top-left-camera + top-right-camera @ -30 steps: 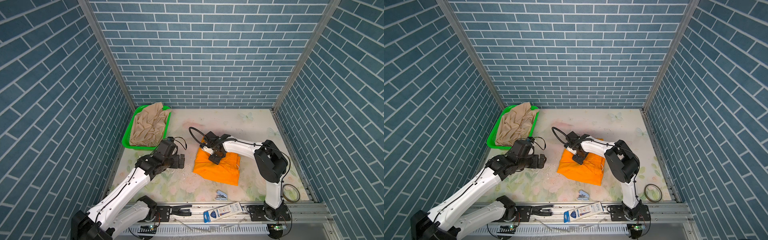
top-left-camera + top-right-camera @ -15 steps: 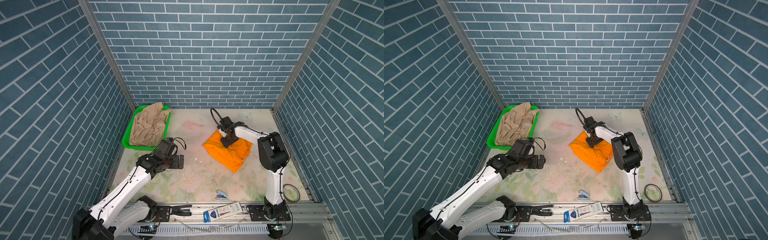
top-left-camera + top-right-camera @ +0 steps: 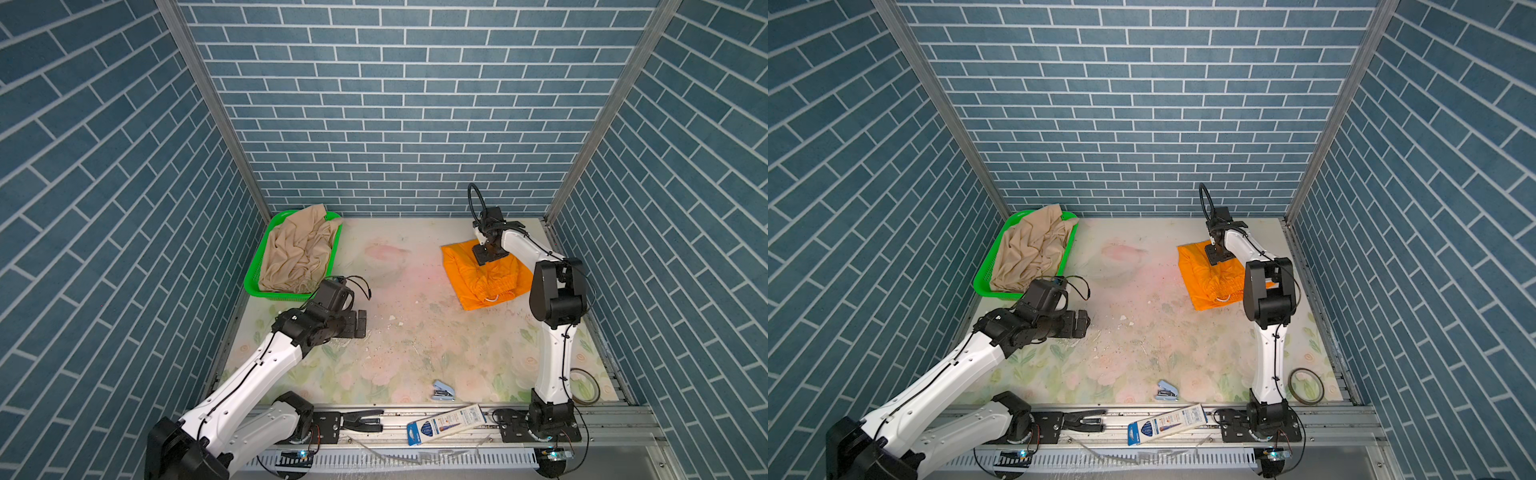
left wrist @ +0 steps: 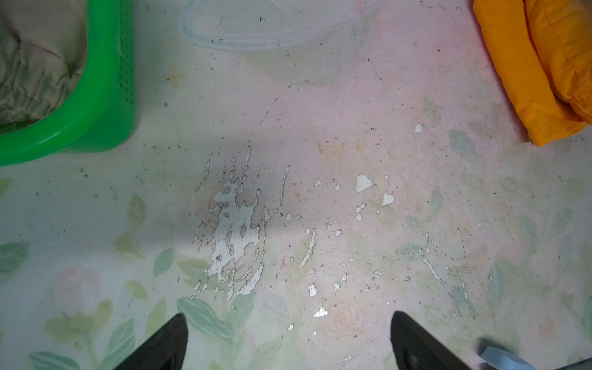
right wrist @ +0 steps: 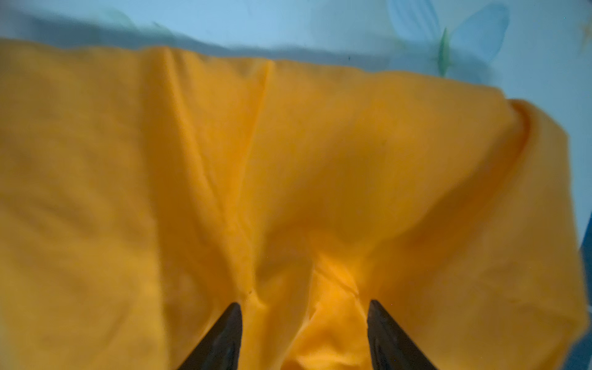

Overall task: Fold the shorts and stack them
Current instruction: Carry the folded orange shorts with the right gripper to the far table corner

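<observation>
In the blurred right wrist view only the two dark tips of the right gripper (image 5: 304, 307) show, and its body is cut off at the frame edge. In both top views a dark finger shows below its wrist block. The tips stand partway apart with a raised fold of the orange shorts (image 5: 192, 160) filling the gap and creases running in toward it, so the claw looks clamped on that fold. The right arm reaches from its base at the near rail up and over, elbow high, with the forearm angled down toward the far right of the table (image 3: 395, 316). The elbow housing covers part of the shorts' right edge. The orange pair lies folded there, its white drawstring (image 3: 492, 297) peeping out at the near side. The left gripper (image 4: 288, 315) also shows only its tips, set wide apart over bare, scuffed tabletop and holding nothing. Its arm stretches low from the near left corner, with the claw hovering just in front of the green basket (image 3: 254, 270). The beige shorts (image 3: 297, 253) lie crumpled in that basket at the far left, well apart from the orange pair.
</observation>
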